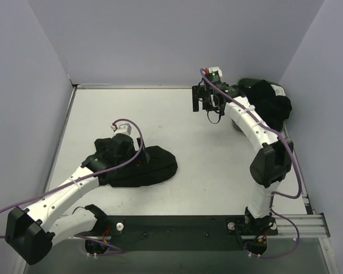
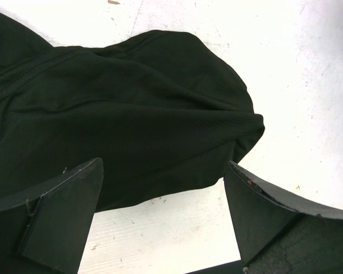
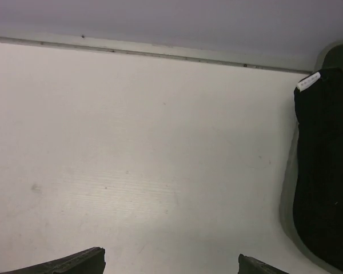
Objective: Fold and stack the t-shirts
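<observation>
Left jaws wide apart, empty, over the black t-shirt [image 2: 131, 114] (right jaws likewise, over the table [image 3: 131, 142])

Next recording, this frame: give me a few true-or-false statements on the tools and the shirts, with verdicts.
1. The left tool is open at the edge of the black shirt. True.
2. The right tool grips a shirt. False: it is open with nothing between its fingers, over a bare part of the table.
3. A heap of black cloth lies at the table's far right corner. True.
4. The black shirt by the left arm is folded into a neat rectangle. False: it lies bunched and rumpled.
</observation>
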You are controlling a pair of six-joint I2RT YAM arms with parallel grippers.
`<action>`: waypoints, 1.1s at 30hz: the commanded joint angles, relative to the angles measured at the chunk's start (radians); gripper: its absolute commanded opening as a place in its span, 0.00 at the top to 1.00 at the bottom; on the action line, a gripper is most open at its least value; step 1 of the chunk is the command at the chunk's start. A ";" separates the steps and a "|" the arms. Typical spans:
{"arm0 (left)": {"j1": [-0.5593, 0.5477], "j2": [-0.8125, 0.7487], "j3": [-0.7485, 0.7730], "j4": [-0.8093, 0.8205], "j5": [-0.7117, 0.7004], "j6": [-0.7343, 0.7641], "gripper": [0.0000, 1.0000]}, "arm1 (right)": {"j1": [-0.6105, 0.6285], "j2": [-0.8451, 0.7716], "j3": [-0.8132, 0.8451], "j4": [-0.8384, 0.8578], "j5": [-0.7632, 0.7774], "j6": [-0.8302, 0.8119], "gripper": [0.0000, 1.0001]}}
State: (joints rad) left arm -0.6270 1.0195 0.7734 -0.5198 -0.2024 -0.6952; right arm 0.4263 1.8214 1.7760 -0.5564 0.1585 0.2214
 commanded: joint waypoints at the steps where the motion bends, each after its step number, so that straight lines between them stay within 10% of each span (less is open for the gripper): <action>1: -0.004 -0.016 0.009 0.021 -0.023 0.008 0.04 | -0.066 0.163 0.015 -0.011 0.004 0.027 0.00; 13: -0.010 -0.032 0.021 -0.012 -0.060 0.010 0.04 | -0.191 0.432 0.250 -0.097 -0.099 0.022 0.00; 33: -0.011 -0.022 0.013 -0.002 -0.051 0.014 0.03 | -0.327 0.283 0.074 -0.051 0.015 0.042 0.00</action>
State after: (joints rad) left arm -0.6342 1.0023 0.7734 -0.5385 -0.2470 -0.6945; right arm 0.0422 2.2562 1.8935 -0.6052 0.0933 0.2684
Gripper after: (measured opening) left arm 0.968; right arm 0.999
